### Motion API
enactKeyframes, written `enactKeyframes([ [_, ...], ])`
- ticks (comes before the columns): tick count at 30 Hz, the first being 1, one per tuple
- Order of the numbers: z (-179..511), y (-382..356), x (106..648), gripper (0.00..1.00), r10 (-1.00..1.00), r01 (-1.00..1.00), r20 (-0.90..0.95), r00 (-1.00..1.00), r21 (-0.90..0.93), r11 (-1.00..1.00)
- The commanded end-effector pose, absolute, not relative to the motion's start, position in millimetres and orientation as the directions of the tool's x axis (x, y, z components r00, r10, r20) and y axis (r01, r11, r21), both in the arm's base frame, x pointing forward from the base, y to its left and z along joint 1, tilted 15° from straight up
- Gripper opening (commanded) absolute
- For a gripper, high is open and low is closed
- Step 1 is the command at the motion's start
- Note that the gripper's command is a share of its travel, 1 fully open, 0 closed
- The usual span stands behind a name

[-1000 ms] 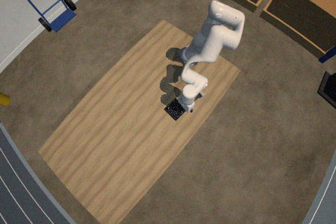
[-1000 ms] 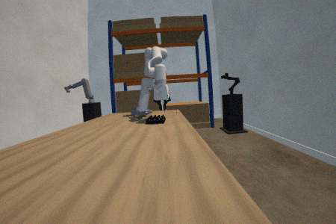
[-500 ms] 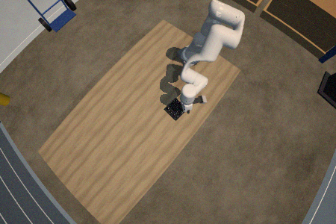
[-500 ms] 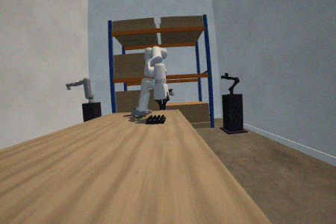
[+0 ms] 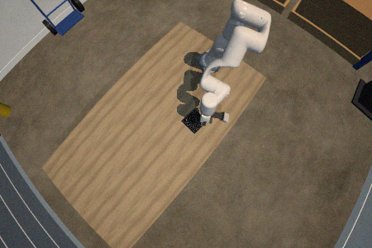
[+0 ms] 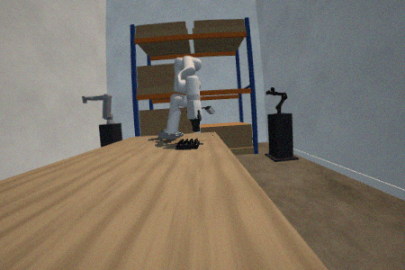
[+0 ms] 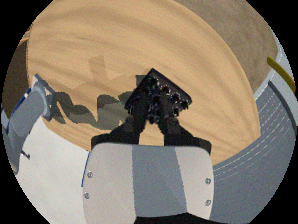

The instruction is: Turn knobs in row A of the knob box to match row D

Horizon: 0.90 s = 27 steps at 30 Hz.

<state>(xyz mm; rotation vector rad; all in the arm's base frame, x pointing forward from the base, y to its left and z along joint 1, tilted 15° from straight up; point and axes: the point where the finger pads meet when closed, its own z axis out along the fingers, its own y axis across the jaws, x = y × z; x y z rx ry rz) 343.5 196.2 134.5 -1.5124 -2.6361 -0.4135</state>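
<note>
One knob box (image 5: 193, 121) (image 6: 187, 144) (image 7: 159, 97) is seen just beside the pincer (image 5: 205, 122) (image 6: 196, 131) (image 7: 153, 102), whose fingers are parted slightly, nothing visibly gripped.

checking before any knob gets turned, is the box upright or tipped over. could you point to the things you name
upright: the box (image 5: 187, 121) (image 6: 188, 147) (image 7: 153, 73) sits level on the table (image 5: 124, 134) (image 6: 157, 209) (image 7: 200, 65), its knobs (image 5: 194, 120) (image 6: 189, 141) (image 7: 165, 89) sticking up in the exterior view

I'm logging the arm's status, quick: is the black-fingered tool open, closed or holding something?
Black-fingered tool: open slightly, fingers apart, nothing visibly held.
</note>
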Motion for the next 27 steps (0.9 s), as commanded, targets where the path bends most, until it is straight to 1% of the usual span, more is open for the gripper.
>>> enactKeyframes([
  [1, 137.4, 196.1, 344.4, 0.19, 0.904, 0.925, 0.210, -0.372, 0.162, 0.343],
  [6, 138.9, 195.6, 344.3, 0.19, 0.944, 0.969, 0.231, -0.236, 0.130, 0.210],
  [8, 138.9, 195.6, 344.3, 0.19, 0.944, 0.969, 0.231, -0.236, 0.130, 0.210],
  [10, 140.0, 195.3, 344.2, 0.19, 0.961, 0.989, 0.243, -0.131, 0.105, 0.108],
  [23, 143.7, 194.1, 343.9, 0.19, 0.937, 0.971, 0.264, 0.229, 0.012, -0.240],
  [27, 144.1, 194.0, 343.9, 0.19, 0.927, 0.961, 0.265, 0.267, 0.001, -0.278],
])
